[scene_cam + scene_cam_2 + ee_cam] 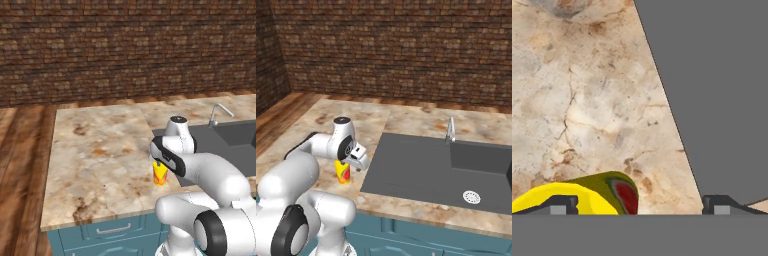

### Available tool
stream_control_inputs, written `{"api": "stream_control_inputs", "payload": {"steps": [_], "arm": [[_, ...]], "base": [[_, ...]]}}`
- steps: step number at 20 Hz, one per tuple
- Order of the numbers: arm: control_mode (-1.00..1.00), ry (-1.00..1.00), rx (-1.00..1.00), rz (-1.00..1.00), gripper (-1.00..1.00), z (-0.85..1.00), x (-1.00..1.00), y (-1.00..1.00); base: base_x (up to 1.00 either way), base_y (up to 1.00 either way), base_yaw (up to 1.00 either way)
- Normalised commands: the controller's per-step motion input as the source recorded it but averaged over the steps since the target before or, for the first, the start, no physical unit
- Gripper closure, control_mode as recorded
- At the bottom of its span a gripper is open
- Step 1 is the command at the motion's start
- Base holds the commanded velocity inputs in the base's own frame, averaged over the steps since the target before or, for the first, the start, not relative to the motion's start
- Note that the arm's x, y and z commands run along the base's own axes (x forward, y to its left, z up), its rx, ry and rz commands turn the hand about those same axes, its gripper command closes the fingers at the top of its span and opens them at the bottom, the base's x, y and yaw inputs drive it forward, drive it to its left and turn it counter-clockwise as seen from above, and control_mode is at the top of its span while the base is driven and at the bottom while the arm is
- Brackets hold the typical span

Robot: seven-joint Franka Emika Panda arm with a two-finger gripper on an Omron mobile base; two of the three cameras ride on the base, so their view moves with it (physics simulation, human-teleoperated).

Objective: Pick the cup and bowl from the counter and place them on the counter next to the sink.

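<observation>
Location type: kitchen. Indicators: a marbled stone counter (100,150) over teal cabinet fronts (115,231) with drawer handles; a dark recessed sink (426,170) with round drain (471,197) and silver faucet (450,130); brick wall (396,50) behind; wood floor (22,165) alongside.

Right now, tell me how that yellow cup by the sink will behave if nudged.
The cup stands upright, taller than wide, so it probably tips easily. It looks small and probably light, so it may slide on the smooth counter. On its side, it might roll.
</observation>
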Motion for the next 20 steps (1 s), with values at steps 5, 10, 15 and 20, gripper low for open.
{"api": "stream_control_inputs", "payload": {"steps": [5,10,15,20], "arm": [[-1.00,0.00,0.00,-0.06,-1.00,0.07,-0.03,0.00],[-1.00,0.00,0.00,-0.07,-1.00,0.10,0.00,0.00],[-1.00,0.00,0.01,-0.05,-1.00,0.15,-0.07,0.00],[-1.00,0.00,0.04,-0.03,-1.00,0.22,-0.18,0.00]], "base": [[0.00,0.00,0.00],[0.00,0.00,0.00],[0.00,0.00,0.00],[0.00,0.00,0.00]]}}
